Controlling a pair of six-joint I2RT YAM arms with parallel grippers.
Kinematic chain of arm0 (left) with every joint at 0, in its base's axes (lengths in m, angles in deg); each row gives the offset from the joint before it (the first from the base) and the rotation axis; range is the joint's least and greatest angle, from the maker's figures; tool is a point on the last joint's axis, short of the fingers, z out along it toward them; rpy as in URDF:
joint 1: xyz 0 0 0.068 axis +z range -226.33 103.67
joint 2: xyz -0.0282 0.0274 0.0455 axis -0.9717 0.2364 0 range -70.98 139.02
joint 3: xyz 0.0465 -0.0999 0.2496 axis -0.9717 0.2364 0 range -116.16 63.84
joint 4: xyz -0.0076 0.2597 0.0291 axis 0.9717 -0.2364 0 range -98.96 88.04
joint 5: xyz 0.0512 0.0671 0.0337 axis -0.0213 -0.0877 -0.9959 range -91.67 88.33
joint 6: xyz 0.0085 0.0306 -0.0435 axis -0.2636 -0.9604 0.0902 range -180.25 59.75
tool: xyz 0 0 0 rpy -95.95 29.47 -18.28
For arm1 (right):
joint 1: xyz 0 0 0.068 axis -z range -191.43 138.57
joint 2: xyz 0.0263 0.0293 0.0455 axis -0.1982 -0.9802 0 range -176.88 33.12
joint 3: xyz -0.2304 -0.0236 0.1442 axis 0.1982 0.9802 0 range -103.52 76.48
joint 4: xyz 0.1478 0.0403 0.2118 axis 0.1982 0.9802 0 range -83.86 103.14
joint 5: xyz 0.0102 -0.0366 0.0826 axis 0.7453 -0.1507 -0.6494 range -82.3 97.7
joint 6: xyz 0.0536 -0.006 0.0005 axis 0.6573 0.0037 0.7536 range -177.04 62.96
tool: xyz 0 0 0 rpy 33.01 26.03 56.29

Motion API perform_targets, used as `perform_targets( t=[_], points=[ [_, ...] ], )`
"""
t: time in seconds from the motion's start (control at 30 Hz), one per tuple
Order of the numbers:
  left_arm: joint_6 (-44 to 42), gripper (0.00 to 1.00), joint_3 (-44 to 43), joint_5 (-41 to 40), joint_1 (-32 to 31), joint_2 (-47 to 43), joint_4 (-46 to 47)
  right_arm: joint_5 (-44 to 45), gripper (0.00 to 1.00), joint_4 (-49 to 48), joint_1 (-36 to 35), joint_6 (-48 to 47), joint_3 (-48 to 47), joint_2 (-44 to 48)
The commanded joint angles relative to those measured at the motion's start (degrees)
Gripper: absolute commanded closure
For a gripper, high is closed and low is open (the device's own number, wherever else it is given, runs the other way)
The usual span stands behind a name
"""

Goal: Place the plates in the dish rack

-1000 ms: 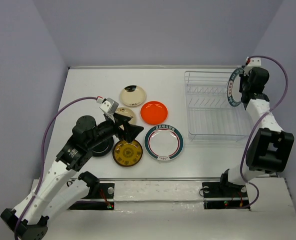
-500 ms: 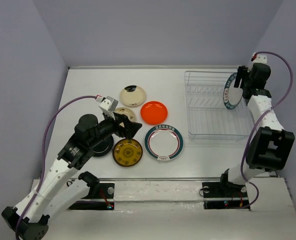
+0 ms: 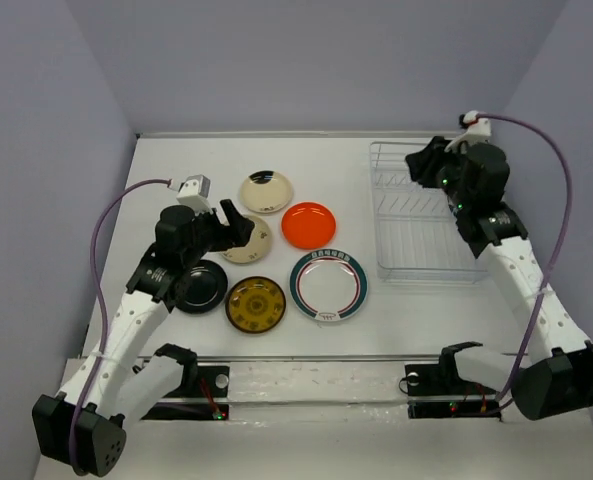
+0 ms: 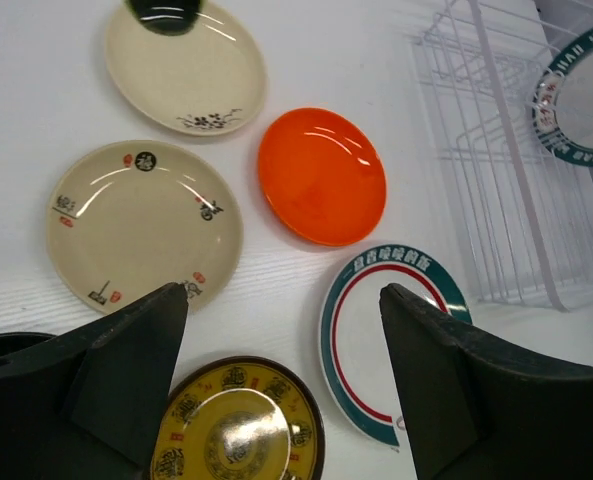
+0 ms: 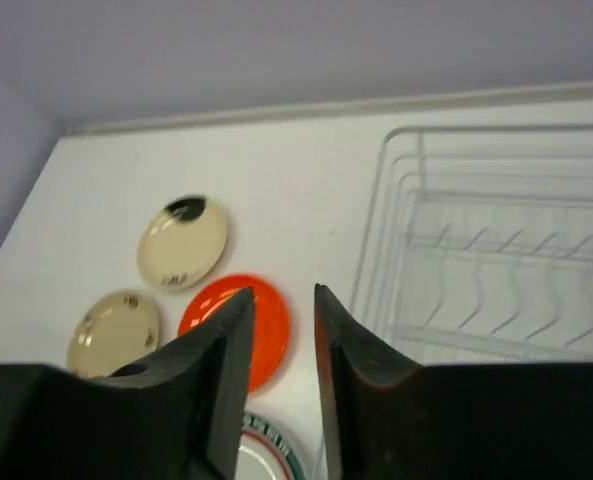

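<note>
Six plates lie on the table: a cream plate [image 3: 266, 191], a second cream plate [image 3: 251, 245], an orange-red plate [image 3: 309, 223], a teal-rimmed plate [image 3: 327, 285], an amber plate [image 3: 255, 304] and a black plate [image 3: 201, 285]. Another teal-rimmed plate [image 4: 581, 100] stands upright in the white wire dish rack [image 3: 426, 272]; in the top view the right arm hides it. My left gripper [image 3: 238, 226] hovers open over the second cream plate, holding nothing. My right gripper [image 3: 421, 162] hangs above the rack's far left corner, its jaws a little apart with nothing between them.
The rack [image 5: 496, 250] fills the right of the table, and its tines [image 5: 496, 245] in the right wrist view are bare. The plates cluster left of it. A low wall edge [image 3: 276, 133] runs along the back of the table.
The right gripper let go of the teal-rimmed plate in the rack and swung left over it, jaws narrowing. The left gripper moved back and left, further over the cream plate.
</note>
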Motion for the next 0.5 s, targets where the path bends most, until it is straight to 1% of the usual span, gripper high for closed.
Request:
perform_targets(
  t=[0.0,0.07,0.1,0.17,0.2,0.23,0.27,0.3,0.33,0.37,0.4,0.47],
  points=[
    [1.6,0.13,-1.1,-1.9,3.6,-0.5,2.1,-8.1,0.69,-0.5,-13.8,7.3,8.4,2.5],
    [1.3,0.13,-1.2,-2.0,4.8,-1.7,3.2,-7.9,0.70,-0.5,-19.6,8.4,10.1,1.7],
    [0.9,0.13,-1.4,-2.0,4.9,-2.2,3.6,-7.1,0.70,-0.7,-25.5,10.0,10.4,0.8],
    [0.9,0.15,-2.1,-2.6,4.9,-3.1,4.0,-5.9,0.70,-2.1,-31.4,10.9,10.5,-3.7],
    [0.6,0.15,-3.3,-3.3,5.0,-4.0,4.0,-5.2,0.70,-2.3,-36.7,11.8,9.4,-5.6],
    [0.4,0.16,-4.0,-3.9,5.0,-4.4,4.0,-4.8,0.68,-2.9,-39.1,11.8,8.8,-7.6],
    [0.1,0.16,-5.7,-4.5,5.0,-5.3,3.4,-3.7,0.65,-4.0,-41.1,11.9,7.8,-11.6],
    [-0.4,0.16,-6.6,-5.8,5.0,-5.7,3.0,-3.9,0.63,-4.4,-42.6,12.0,7.2,-13.7],
    [-1.4,0.16,-7.3,-6.4,4.9,-6.2,2.6,-6.0,0.60,-5.1,-44.4,11.7,6.8,-15.8],
    [-1.8,0.15,-7.5,-6.5,5.0,-7.1,2.7,-7.0,0.56,-5.3,-45.0,11.7,6.0,-20.0],
    [-2.0,0.14,-7.1,-6.8,4.9,-7.7,3.1,-7.7,0.54,-5.3,-45.7,11.4,4.3,-21.9],
    [-2.7,0.06,-4.2,-6.9,4.9,-9.5,4.8,-10.8,0.48,-4.2,-47.6,9.8,2.1,-25.8]
  ],
)
